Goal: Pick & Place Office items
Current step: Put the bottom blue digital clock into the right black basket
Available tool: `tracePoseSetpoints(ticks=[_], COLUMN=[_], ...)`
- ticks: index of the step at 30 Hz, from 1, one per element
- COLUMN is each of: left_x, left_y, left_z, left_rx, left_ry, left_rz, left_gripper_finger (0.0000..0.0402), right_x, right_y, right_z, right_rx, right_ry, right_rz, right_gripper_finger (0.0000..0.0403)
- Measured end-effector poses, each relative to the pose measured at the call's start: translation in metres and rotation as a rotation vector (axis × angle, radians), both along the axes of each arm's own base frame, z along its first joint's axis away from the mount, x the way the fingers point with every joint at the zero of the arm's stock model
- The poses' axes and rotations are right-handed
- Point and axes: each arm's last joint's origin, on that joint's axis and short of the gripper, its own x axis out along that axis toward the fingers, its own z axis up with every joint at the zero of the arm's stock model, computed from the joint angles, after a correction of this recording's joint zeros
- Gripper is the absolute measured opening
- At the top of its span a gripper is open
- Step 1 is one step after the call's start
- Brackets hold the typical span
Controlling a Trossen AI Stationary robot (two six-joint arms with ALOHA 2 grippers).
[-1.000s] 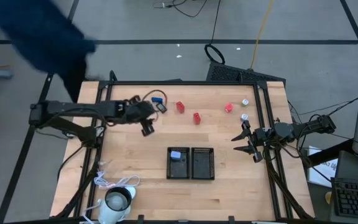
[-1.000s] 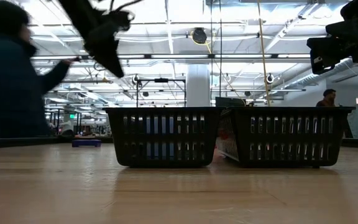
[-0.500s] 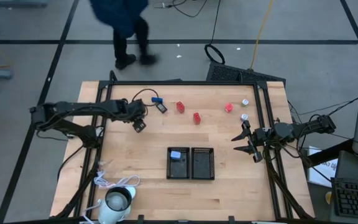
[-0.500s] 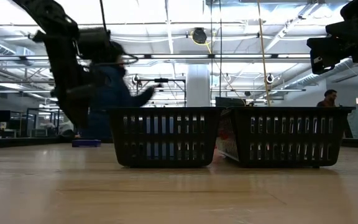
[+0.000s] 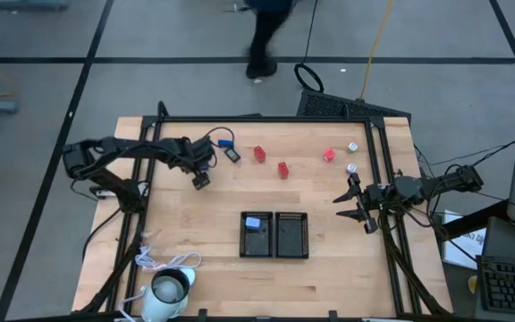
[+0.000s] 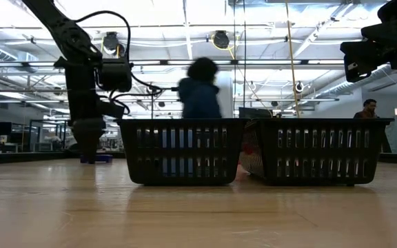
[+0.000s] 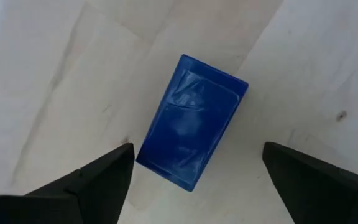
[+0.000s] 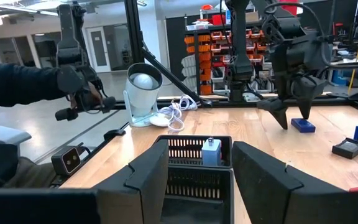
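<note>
A dark blue block [image 7: 191, 121] lies flat on the table near its far left. My left gripper [image 7: 194, 186] points down over it, open, one finger on either side and clear of it. The right wrist view shows this block [image 8: 303, 126] below that gripper [image 8: 291, 115]. The low view shows it [image 6: 96, 158] too. A blue block [image 5: 226, 141], a dark piece [image 5: 232, 155], three red blocks [image 5: 282, 168] and two silvery round bits [image 5: 351, 167] lie along the far side. A light blue block [image 5: 252, 223] sits in the left tray [image 5: 244, 241]. My right gripper [image 5: 358, 201] waits open at the right edge.
Two black slatted trays [image 5: 291, 250] stand side by side in the table's middle. A white cup-like thing with a cord [image 5: 170, 291] stands at the near left corner. A person [image 5: 262, 36] walks on the floor beyond the far edge.
My left gripper has come down from high above the table to just over the dark blue block, tipping until it points almost straight down, and has shifted a little toward the table's left edge. A person has walked from left to right behind the table.
</note>
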Motion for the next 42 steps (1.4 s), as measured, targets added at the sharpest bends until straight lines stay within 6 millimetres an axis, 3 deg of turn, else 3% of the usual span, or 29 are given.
tracePoseSetpoints(ticks=[6, 18, 25, 28, 34, 38, 42], left_x=[-0.001, 0.003, 0.008, 0.013, 0.026, 0.033, 0.042], left_y=[0.002, 0.0, -0.006, -0.011, -0.036, -0.058, -0.075], left_z=[-0.003, -0.004, 0.001, 0.013, 0.064, 0.101, 0.119], left_rx=[-0.053, -0.064, 0.004, 0.086, 0.265, 0.37, 0.42], left_ry=[-0.012, -0.059, -0.04, -0.025, -0.122, -0.265, -0.439], left_rz=[-0.029, 0.037, -0.025, -0.04, -0.129, -0.207, -0.295], left_gripper_finger=[0.0318, 0.0164, 0.0155, 0.0155, 0.0154, 0.0155, 0.0154], right_x=[0.0, 0.0, 0.0, 0.0, 0.0, 0.0, 0.0], right_y=[0.0, 0.0, 0.0, 0.0, 0.0, 0.0, 0.0], right_z=[0.0, 0.0, 0.0, 0.0, 0.0, 0.0, 0.0], right_rx=[0.0, 0.0, 0.0, 0.0, 0.0, 0.0, 0.0], right_ry=[0.0, 0.0, 0.0, 0.0, 0.0, -0.001, -0.001], right_rz=[0.0, 0.0, 0.0, 0.0, 0.0, 0.0, 0.0], right_gripper_finger=[0.0169, 0.0169, 0.0169, 0.0169, 0.0169, 0.0169, 0.0169])
